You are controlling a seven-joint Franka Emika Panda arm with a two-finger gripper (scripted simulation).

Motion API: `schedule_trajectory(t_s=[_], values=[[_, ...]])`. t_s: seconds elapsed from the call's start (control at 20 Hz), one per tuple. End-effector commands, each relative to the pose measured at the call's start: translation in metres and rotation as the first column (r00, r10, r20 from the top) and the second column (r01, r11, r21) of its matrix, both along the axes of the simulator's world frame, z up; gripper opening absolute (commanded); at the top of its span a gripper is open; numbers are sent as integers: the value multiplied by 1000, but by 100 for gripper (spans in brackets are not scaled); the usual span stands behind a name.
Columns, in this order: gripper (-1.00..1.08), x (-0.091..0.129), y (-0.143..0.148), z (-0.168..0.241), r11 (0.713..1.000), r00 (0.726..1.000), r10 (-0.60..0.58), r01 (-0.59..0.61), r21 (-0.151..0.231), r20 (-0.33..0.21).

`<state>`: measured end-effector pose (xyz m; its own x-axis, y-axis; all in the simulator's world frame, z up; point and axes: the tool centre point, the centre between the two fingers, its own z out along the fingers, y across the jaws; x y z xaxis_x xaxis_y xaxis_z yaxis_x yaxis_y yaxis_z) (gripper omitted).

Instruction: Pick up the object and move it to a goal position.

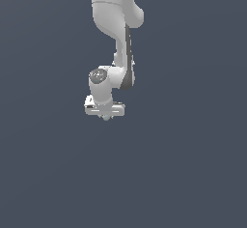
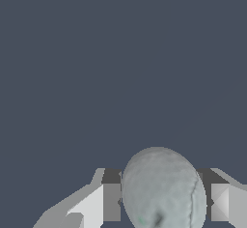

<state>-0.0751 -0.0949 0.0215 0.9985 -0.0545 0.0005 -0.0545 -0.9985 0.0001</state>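
Sitting between the hand's [image 2: 161, 203] fingers [image 2: 112, 202], held, the sphere [image 2: 161, 191] looks pale grey-blue and uneven.

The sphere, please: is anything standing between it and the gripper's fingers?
Nothing visible does. In the wrist view the pale grey sphere sits directly between the gripper fingers, with no other object around it; whether the pads touch it cannot be told.

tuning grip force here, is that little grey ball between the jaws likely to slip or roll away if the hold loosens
Likely yes. The ball looks rounded but uneven, so it would probably still roll once released. The gripper seems to meet it only at its curved sides, a small contact that could let it squirt out. It shows no denting, so it is probably rigid.
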Motion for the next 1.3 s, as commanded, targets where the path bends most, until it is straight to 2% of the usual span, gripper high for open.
schedule_trajectory(t_s=[0.0,0.3,0.6,1.25], values=[[-100,0,0,0,1000,1000,1,-1,0,0],[-100,0,-4,7,1000,1000,0,0,0,0],[-100,-1,-20,34,1000,1000,0,0,0,0],[-100,-3,-88,150,1000,1000,0,0,1,0]])
